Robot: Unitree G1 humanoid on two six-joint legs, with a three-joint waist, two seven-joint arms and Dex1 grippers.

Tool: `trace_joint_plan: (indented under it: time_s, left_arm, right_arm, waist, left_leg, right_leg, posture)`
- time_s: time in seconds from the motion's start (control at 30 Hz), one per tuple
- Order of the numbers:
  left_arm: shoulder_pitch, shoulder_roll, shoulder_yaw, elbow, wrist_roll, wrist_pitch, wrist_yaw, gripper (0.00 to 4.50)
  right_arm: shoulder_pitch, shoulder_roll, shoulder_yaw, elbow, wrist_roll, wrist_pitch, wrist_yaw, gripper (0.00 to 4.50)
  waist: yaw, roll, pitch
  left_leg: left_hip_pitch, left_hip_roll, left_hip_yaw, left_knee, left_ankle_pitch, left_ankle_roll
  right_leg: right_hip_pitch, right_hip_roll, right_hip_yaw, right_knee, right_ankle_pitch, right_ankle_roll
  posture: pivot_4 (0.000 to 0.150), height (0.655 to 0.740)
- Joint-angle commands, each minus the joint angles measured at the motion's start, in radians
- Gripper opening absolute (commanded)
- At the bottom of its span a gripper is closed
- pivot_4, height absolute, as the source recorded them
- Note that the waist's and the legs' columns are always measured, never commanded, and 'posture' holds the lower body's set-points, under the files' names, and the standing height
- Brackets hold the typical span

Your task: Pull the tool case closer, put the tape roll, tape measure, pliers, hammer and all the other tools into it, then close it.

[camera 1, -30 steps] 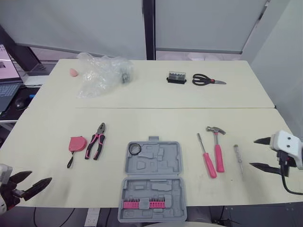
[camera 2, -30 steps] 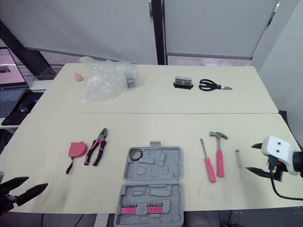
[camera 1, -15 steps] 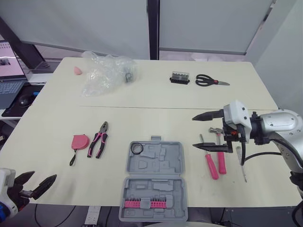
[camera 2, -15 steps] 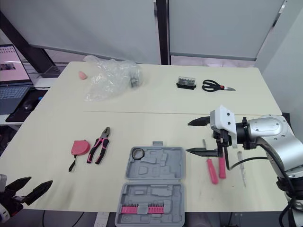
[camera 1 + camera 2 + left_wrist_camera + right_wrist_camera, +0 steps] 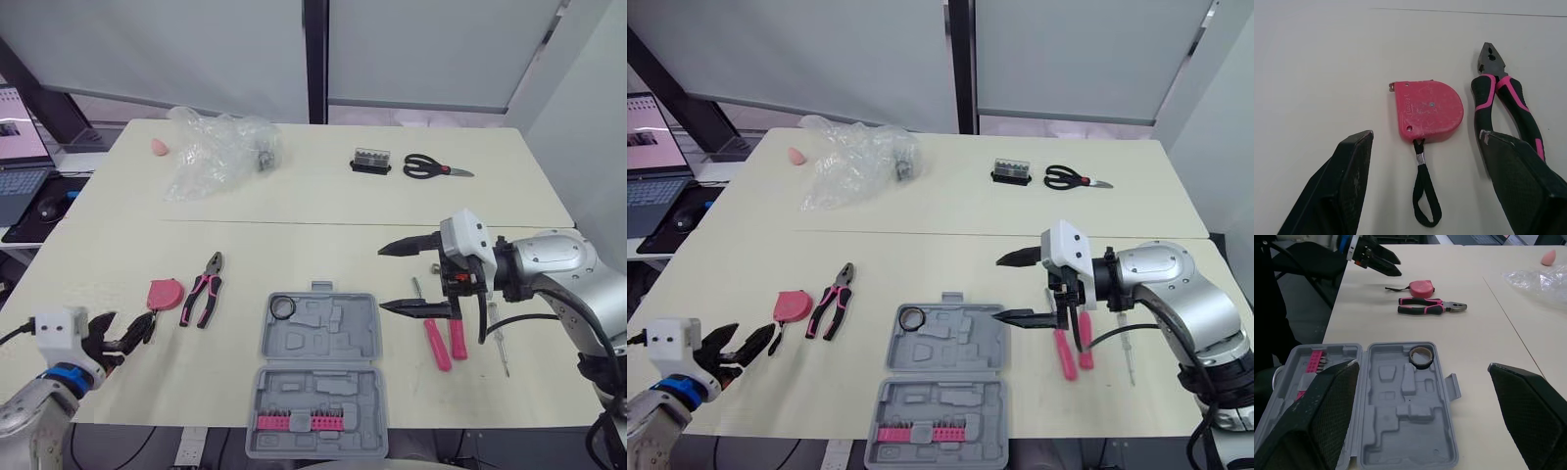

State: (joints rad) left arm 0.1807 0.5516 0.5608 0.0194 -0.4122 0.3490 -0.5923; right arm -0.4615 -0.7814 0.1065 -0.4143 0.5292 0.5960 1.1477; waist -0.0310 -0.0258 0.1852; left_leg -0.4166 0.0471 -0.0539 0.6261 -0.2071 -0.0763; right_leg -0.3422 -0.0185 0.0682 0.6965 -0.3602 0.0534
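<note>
I see the gray tool case lying open at the near edge of the table, about in the middle. The tape roll sits in the far left corner of the case. A row of pink bits lies in the near half.

My left gripper is low over the table, near the left edge. Its jaws are partly open. The pink tape measure lies just in front of it, and the black strap of the tape measure lies between the two fingers. The pliers lie just beside the tape measure, on its right.

My right gripper is up over the table, right of the case. Its jaws are wide open and hold nothing. The tips are near the right edge of the case. The hammer and a pink screwdriver lie side by side by this gripper. A thin little screwdriver lies just right of them.

Far back on the table I see scissors, a small black box and a crumpled plastic bag.
</note>
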Motion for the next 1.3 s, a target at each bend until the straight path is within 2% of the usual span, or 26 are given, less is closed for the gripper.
trace_joint_plan:
  time_s: [0.03,0.53,0.63,0.93,0.97,1.1,1.3]
  left_arm:
    - [-0.044,0.003,-0.026,0.058,0.040,-0.025,0.048,3.59]
    - [-0.099,-0.012,-0.132,0.133,0.074,0.083,0.114,3.59]
    - [-0.107,-0.012,-0.143,0.152,0.082,0.086,0.112,3.06]
    - [-0.126,-0.020,-0.153,0.211,0.092,0.097,0.116,0.23]
    - [-0.123,-0.021,-0.153,0.212,0.092,0.096,0.115,0.03]
    - [-0.100,-0.014,-0.139,0.201,0.085,0.092,0.106,0.03]
    - [0.051,0.006,-0.099,0.039,0.053,0.099,0.055,0.03]
  right_arm:
    - [-0.021,-0.002,-0.007,-0.033,0.013,0.004,-0.007,4.50]
    - [-0.016,-0.004,-0.010,-0.047,0.018,0.016,-0.017,4.50]
    - [-0.014,-0.003,-0.010,-0.050,0.019,0.017,-0.017,4.50]
    - [-0.011,-0.004,-0.013,-0.050,0.019,0.016,-0.017,4.50]
    - [-0.010,-0.004,-0.013,-0.051,0.019,0.017,-0.018,4.50]
    - [-0.007,-0.002,-0.012,-0.052,0.019,0.017,-0.020,4.50]
    - [0.004,-0.001,-0.010,-0.060,0.024,0.021,-0.020,4.50]
  waist:
    - [0.000,0.000,0.000]
    - [-0.001,0.000,0.000]
    - [-0.001,0.000,0.000]
    - [0.002,0.003,-0.002]
    - [0.002,0.003,-0.002]
    - [0.001,0.004,-0.002]
    - [-0.007,0.004,-0.002]
  left_leg:
    - [0.000,0.000,0.000,0.000,0.000,0.000]
    - [0.000,0.000,0.000,0.000,0.000,0.000]
    - [0.000,0.000,0.000,0.000,0.000,0.000]
    - [0.000,-0.001,0.000,0.000,0.000,0.000]
    - [0.000,-0.001,0.000,0.000,0.000,0.000]
    - [0.001,-0.001,0.000,0.000,0.000,0.000]
    - [0.001,0.000,0.002,-0.001,0.000,0.000]
  right_leg:
    - [0.000,0.000,0.000,0.000,0.000,0.000]
    - [0.000,0.000,0.000,0.000,0.000,0.000]
    - [0.000,0.000,0.000,0.000,0.000,0.000]
    - [0.000,-0.001,0.000,0.000,0.000,0.000]
    - [0.000,-0.001,0.000,0.000,0.000,0.000]
    - [0.000,-0.001,0.000,0.000,0.000,0.000]
    - [0.000,-0.001,0.002,-0.001,0.000,0.000]
  posture:
    - [0.150,0.7400]
    - [0.150,0.7400]
    - [0.150,0.7400]
    - [0.150,0.7400]
    - [0.150,0.7400]
    - [0.150,0.7400]
    - [0.150,0.7400]
